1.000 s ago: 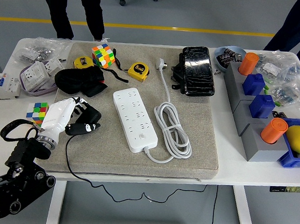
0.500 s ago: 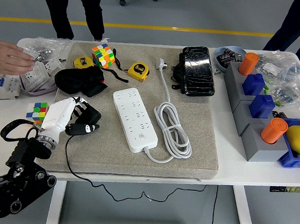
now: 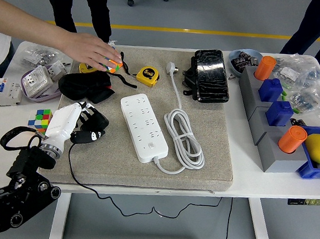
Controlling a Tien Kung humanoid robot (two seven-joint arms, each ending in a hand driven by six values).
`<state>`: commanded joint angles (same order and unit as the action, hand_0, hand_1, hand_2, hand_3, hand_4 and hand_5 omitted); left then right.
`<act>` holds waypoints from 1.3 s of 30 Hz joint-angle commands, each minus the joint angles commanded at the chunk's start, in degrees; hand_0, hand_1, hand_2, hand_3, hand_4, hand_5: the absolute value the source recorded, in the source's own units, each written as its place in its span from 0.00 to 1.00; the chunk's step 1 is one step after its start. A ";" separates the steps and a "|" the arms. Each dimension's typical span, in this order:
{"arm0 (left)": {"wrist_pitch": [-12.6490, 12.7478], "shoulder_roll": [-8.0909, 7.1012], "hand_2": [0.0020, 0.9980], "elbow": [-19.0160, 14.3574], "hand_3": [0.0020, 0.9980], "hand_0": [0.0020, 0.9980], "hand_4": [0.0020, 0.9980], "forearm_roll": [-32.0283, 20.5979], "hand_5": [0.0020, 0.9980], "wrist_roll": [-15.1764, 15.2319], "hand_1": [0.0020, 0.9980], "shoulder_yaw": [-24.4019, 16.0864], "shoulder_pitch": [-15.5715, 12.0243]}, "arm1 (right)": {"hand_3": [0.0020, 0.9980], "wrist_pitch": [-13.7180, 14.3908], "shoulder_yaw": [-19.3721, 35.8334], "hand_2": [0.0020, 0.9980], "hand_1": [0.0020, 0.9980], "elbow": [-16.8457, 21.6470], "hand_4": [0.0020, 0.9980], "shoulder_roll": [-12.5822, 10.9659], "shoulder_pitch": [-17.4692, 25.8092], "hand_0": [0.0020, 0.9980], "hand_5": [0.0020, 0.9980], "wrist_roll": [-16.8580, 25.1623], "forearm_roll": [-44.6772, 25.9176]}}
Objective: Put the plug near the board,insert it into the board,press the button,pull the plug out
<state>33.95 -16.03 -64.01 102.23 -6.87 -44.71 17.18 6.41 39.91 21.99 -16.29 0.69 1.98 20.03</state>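
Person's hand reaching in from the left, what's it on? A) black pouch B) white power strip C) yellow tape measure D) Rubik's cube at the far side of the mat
D: the person's hand covers the Rubik's cube, only its coloured edge showing beside the fingers; the yellow tape measure lies untouched.

Black jointed arm, white-shelled hand, dark fingers.

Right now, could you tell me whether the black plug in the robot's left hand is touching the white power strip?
Apart. The head view shows bare grey mat between the plug and the power strip.
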 joint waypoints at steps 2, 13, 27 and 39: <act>-0.15 -0.29 0.46 -0.14 0.55 0.26 0.78 -1.25 0.00 1.52 0.40 0.18 0.10 | 0.55 0.00 -0.09 0.65 0.66 -0.01 0.94 -0.03 -0.03 0.58 0.51 0.00 -0.07; -0.93 -2.35 0.46 -0.81 0.55 0.26 0.79 -5.76 0.00 7.28 0.40 1.43 1.85 | 0.55 0.01 -0.21 0.65 0.66 0.02 0.94 -0.25 -0.50 0.58 0.50 0.00 -0.18; -2.94 -4.72 0.46 -1.70 0.55 0.27 0.79 -8.66 0.00 11.76 0.41 4.33 5.05 | 0.55 0.03 -0.64 0.65 0.66 0.01 0.93 -0.36 -0.66 0.58 0.50 0.00 -0.40; -5.32 -5.03 0.46 -2.23 0.55 0.27 0.79 -10.50 0.00 14.34 0.41 7.52 8.37 | 0.55 0.01 -0.80 0.65 0.66 0.08 0.93 -0.34 -0.38 0.58 0.50 0.00 -0.41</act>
<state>28.63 -21.06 -66.24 91.73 7.47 -37.19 25.54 6.42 39.11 22.07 -16.62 0.31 1.98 19.63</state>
